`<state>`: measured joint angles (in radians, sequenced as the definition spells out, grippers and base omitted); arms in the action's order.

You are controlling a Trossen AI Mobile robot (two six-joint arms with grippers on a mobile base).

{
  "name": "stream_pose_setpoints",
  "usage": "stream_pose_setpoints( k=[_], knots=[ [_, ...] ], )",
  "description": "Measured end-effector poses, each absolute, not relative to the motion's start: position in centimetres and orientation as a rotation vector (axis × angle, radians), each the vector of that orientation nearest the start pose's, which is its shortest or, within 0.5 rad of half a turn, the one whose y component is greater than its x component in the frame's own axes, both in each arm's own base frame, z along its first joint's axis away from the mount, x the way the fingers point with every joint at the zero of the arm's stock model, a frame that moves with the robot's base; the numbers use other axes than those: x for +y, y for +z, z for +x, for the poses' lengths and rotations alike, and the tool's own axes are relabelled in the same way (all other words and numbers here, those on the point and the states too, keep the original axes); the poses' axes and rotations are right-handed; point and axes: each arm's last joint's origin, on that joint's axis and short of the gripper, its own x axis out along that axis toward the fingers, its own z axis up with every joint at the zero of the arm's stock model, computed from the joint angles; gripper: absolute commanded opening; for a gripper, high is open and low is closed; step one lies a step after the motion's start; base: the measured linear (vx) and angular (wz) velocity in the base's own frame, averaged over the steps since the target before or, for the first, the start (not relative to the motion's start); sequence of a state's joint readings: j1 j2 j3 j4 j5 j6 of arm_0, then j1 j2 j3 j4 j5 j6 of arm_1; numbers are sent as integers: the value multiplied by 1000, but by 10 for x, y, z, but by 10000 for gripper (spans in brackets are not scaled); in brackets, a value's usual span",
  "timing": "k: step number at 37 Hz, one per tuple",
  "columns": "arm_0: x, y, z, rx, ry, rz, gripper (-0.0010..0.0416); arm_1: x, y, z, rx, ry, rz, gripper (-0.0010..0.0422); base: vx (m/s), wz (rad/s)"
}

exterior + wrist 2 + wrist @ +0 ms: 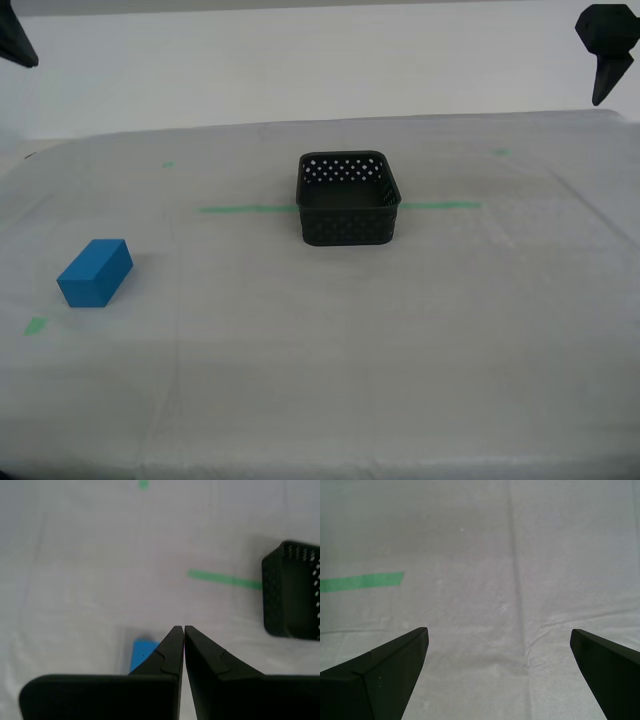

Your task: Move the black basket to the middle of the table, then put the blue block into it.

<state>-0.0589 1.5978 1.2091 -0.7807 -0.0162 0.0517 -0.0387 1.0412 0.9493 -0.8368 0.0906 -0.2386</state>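
The small square black plastic basket [348,199], its walls pierced by rows of round holes, sits on the wide table covered in whitish-grey cloth [330,350], right across the long green tape line [245,209], so it reads as already at the middle and the basket half of the task looks settled. The solid bright blue rectangular block [95,272] lies well apart from it toward the exterior view's left, near a small green tape bit [36,325]; it rests flat on a broad face, smooth and plain, clearly small enough to drop inside. Both arms hang high and clear of the work, probably so the table stays open for the next reach. My second gripper [180,628] is clenched with its tips together and nothing between them; the block peeks out just behind its fingers, and the basket shows at the frame's edge. My first gripper [499,640] is released, jaws spread wide over bare cloth. Which dark shape at the exterior view's upper corners belongs to which arm I cannot say with confidence.
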Motion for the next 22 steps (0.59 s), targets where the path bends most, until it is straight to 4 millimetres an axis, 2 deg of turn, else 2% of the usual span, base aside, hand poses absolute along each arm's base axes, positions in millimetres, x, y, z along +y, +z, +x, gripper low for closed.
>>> stream_pose_setpoints(
  k=[7, 16, 22],
  knots=[
    [-18, 241, 314, 1168, -68, 89, 399, -10, 291, 183, 1058, 4, -237, 0, 0, 0],
    [-18, 241, 314, 1167, -68, 89, 399, -10, 305, 182, 1040, -6, -224, 0, 0, 0],
    [-18, 241, 314, 1167, -67, 89, 399, -10, 311, 181, 1086, -16, -196, 0, 0, 0]
  ],
)
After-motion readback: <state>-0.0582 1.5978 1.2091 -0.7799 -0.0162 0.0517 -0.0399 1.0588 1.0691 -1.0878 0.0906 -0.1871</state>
